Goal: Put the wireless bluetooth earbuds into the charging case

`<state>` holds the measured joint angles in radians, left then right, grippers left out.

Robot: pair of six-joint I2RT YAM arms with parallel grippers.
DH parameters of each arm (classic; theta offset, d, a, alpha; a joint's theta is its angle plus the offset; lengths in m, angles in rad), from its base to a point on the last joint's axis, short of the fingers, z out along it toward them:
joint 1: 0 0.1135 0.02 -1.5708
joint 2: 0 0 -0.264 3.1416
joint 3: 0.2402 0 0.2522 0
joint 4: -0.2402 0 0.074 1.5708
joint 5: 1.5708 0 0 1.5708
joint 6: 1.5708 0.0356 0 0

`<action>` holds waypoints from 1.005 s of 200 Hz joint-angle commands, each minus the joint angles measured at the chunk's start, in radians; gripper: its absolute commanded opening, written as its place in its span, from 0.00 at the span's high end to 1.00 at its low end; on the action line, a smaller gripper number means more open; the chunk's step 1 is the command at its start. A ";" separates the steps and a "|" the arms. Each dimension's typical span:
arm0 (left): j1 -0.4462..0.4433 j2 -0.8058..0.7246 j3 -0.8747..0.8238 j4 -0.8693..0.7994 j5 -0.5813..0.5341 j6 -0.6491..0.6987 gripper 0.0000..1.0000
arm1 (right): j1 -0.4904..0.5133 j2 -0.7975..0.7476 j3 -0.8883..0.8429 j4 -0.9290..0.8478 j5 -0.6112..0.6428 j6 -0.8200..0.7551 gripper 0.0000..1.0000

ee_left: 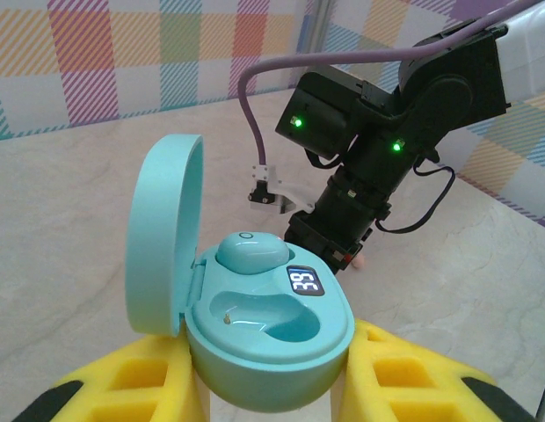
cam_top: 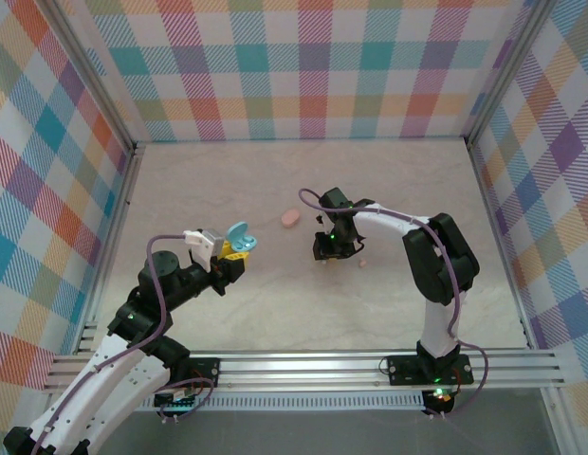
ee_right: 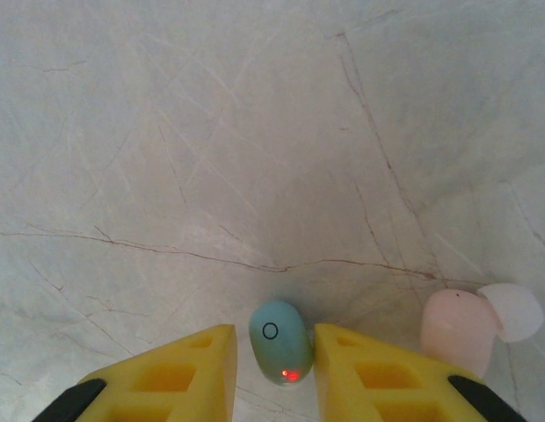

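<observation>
My left gripper [ee_left: 272, 389] is pinched on the light blue case [ee_left: 271, 338], 1 yellow finger on each side of its lower shell, holding it off the table [cam_top: 228, 180] over the near left part. The case faces up. Its lid [ee_left: 164, 233] is swung open and stands nearly upright on the left side in my left wrist view, hollow side toward the shell. 1 seated earbud [ee_left: 252, 255] lies in the far pocket, its long axis running across the case, ring mark on top. The near pocket is bare, and a small lit display [ee_left: 305, 281] sits right of the seated earbud.

My right gripper [ee_right: 274, 353] is down at the table near the middle, fingers part open around the loose blue earbud [ee_right: 279, 345], which sits ungripped between the pads. Its long axis runs parallel to my fingers: ring mark at the far end, red light at the end nearest my wrist. It is resting on the surface.

Just beside my right finger lies 1 pink earbud [ee_right: 461, 330], its pale tip pointing right. From above, a pink oval case [cam_top: 292, 219] lies closed on the table, between my 2 grippers and farther back.
</observation>
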<state>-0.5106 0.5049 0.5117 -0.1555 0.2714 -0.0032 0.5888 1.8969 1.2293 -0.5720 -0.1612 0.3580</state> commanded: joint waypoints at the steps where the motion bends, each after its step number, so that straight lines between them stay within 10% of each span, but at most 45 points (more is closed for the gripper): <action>1: -0.012 0.001 0.021 0.034 0.016 0.011 0.76 | 0.007 0.014 -0.013 -0.007 -0.020 -0.010 0.70; 201: -0.012 0.006 0.022 0.057 0.038 0.008 0.76 | 0.005 -0.124 0.006 -0.011 0.014 -0.020 0.79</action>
<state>-0.5106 0.5117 0.5117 -0.1505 0.2806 -0.0036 0.5888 1.8668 1.2285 -0.5697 -0.1585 0.3573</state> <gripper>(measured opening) 0.331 0.209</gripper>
